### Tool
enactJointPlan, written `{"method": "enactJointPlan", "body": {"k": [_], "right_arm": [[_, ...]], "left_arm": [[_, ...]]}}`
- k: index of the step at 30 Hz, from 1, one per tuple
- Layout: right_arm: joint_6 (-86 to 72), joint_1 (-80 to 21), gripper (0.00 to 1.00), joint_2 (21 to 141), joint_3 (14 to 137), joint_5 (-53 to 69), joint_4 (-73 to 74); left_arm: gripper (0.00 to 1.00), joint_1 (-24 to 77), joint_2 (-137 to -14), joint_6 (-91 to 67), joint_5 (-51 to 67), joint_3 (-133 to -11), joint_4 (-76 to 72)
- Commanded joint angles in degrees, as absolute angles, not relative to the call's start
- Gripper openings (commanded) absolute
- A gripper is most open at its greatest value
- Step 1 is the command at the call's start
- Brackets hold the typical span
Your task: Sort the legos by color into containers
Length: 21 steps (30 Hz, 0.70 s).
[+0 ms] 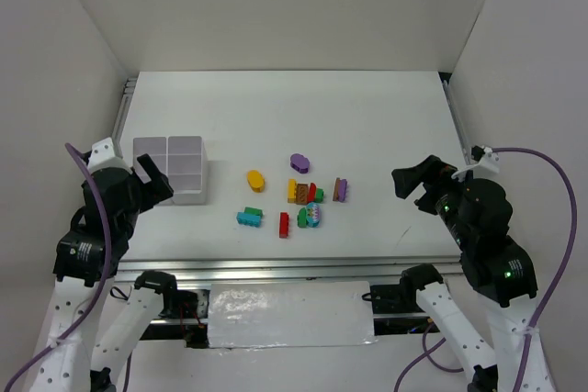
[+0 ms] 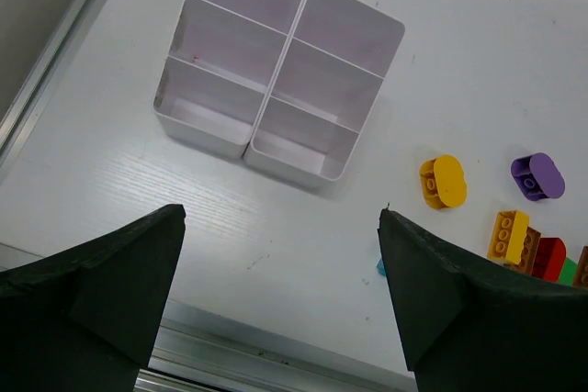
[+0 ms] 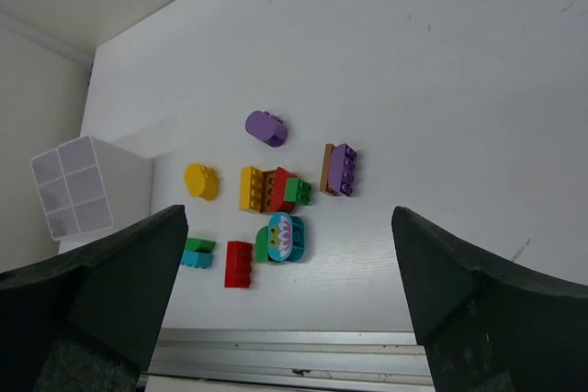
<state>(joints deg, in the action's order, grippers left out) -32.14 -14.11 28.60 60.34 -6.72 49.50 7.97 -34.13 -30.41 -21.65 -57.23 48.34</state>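
Note:
The legos lie loose mid-table: a yellow oval (image 1: 255,180), a purple oval (image 1: 299,163), a yellow, orange and red cluster (image 1: 301,193), a purple studded brick (image 1: 340,190), a teal-green pair (image 1: 250,217), a red brick (image 1: 284,224) and a teal oval (image 1: 312,216). To their left stand the containers, a white six-compartment tray (image 1: 168,140), all of whose compartments look empty in the left wrist view (image 2: 290,39). My left gripper (image 1: 152,176) hangs open just left of the tray. My right gripper (image 1: 409,181) is open to the right of the legos, holding nothing.
An aluminium rail (image 1: 276,269) runs along the table's near edge. White enclosure walls (image 1: 276,6) close in the back and both sides. Purple cables (image 1: 551,227) loop beside each arm.

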Motion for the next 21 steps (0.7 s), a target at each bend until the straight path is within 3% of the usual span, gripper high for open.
{"method": "enactJointPlan", "body": {"k": [1,17,21], "right_arm": [[-32.43,-14.33,1.00,28.65,60.12,-7.47,48.60],[-31.55,-14.41,1.00,26.46,58.54,-4.05,48.52],[-31.46,-14.50,1.00,24.79,55.73,-1.94,45.71]], "left_arm": [[1.00,8.17,-33.31,-30.85,-20.74,-56.95,45.70],[1.00,8.17,-33.22,-30.50,-19.95,-57.13,45.53],[1.00,8.17,-34.36,-28.92,-13.74,-57.65,43.25]]}}
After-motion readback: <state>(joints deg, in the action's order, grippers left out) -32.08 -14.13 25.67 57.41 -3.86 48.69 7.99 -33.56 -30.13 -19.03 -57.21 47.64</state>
